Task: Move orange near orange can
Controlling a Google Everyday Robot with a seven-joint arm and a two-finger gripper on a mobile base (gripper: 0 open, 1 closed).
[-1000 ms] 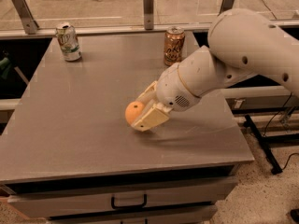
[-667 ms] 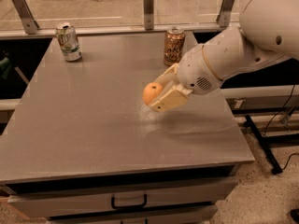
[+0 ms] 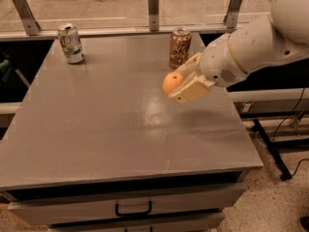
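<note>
Aloft, tool [image 3: 179,85] clamps orange [image 3: 171,82].

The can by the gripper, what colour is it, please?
Orange-brown and gold, camera view; the gripper holds the orange in front of the can.

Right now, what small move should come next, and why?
Probably carry it back and to the right while lowering it. The gripper, shut on the orange, hangs above the surface in front of the orange can, so the orange still has to go closer.
</note>
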